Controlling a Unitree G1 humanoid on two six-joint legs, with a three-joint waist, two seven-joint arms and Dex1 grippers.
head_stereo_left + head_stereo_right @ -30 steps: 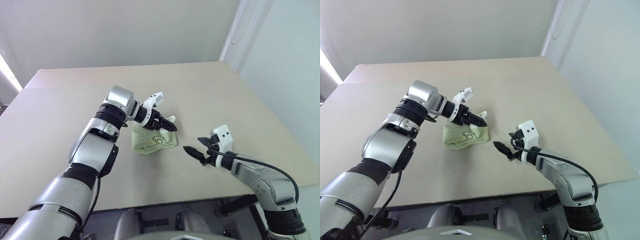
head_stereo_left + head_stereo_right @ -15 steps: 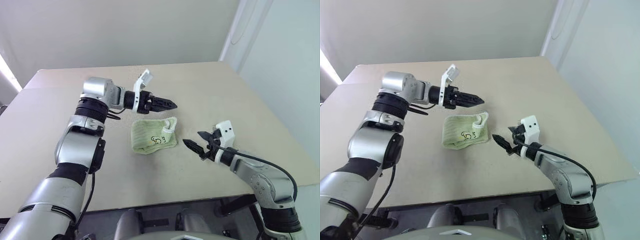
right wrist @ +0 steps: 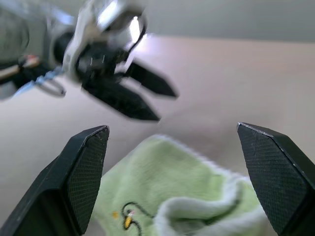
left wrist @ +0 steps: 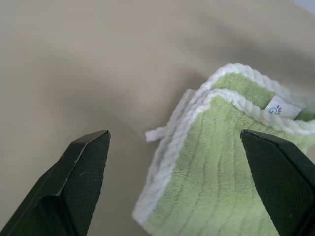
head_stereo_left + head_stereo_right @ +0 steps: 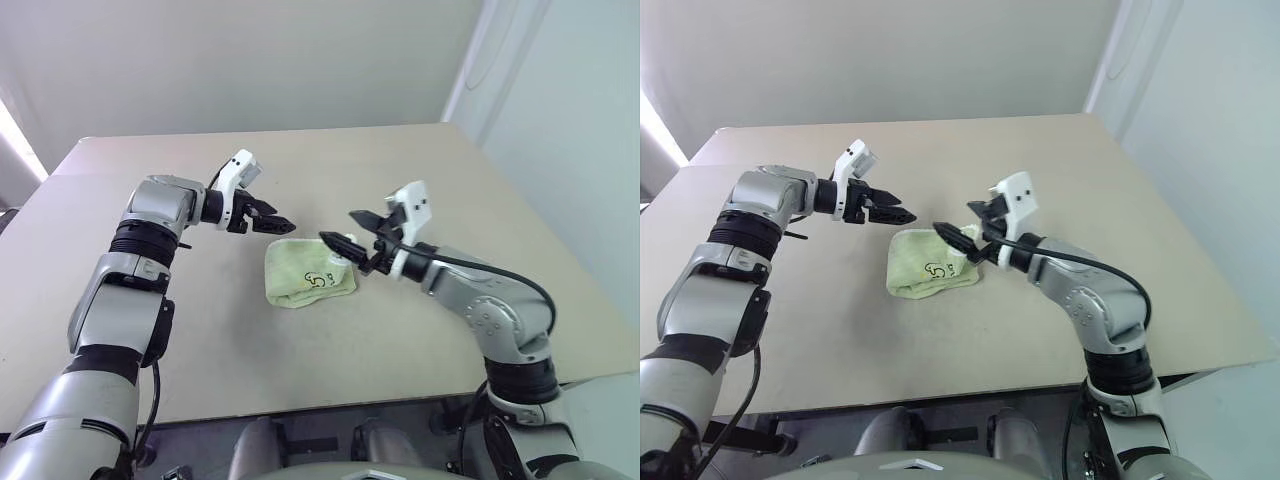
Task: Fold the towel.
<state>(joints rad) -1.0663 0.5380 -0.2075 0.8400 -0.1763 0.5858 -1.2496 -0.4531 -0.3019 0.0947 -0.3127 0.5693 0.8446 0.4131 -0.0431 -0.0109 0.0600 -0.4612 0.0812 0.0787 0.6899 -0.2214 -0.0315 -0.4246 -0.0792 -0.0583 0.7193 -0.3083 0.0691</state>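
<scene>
Beige tabletop point(image 5: 420, 170) is carrying a folded pale lime-green terry towel point(image 5: 305, 275) at centre frame, while the left gripper point(image 5: 272, 219) and right gripper point(image 5: 347, 228) are hovering just above it, fingers spread, empty.

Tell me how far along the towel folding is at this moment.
Done: the towel lies on the table as a small folded bundle, layered white edges showing in the left wrist view. In hand: nothing; the left gripper and right gripper both hover open over it. Left: possibly tidying the raised corner by the right gripper, or withdrawing.
</scene>
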